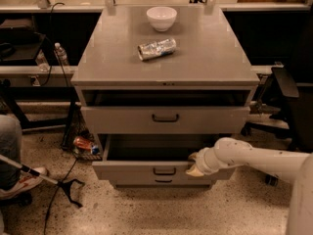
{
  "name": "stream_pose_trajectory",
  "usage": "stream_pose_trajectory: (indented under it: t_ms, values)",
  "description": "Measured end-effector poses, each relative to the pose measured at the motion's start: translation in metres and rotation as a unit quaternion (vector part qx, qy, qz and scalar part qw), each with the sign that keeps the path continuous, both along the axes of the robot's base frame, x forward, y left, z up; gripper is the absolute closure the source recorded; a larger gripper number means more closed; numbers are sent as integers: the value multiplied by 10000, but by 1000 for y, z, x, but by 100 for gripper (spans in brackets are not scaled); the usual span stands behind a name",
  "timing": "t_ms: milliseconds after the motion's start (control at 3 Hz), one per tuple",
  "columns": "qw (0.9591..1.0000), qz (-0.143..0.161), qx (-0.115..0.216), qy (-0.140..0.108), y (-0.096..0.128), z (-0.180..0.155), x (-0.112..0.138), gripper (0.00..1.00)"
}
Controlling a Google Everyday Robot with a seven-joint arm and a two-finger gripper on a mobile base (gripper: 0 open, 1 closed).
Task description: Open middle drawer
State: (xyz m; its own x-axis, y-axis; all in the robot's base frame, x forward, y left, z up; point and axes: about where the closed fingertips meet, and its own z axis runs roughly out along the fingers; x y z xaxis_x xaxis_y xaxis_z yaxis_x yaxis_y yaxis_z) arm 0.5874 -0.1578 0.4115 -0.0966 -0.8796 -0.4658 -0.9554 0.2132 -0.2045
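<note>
The grey metal cabinet (166, 62) has three drawers. The middle drawer (146, 171) is pulled out toward me, its dark inside showing above its front, with a small dark handle (164, 171) at the centre. The top drawer (165, 118) is shut. The lowest drawer (164, 182) is in. My gripper (193, 164) comes in from the right on a white arm and rests on the top edge of the middle drawer's front, right of the handle.
A white bowl (161, 17) and a crumpled silver can (156, 48) lie on the cabinet top. A person's leg and shoe (14, 175) with a grabber stick are at left. A black chair (286, 102) stands at right. Cables and a basket (83, 146) sit left of the cabinet.
</note>
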Motion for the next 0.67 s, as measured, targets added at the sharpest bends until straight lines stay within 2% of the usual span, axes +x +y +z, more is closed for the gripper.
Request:
stream_pose_trajectory:
  t_ms: [333, 667]
  values:
    - [9999, -138, -7, -42, -5, 6, -15, 100]
    - [9994, -335, 67, 18, -5, 4, -55, 100]
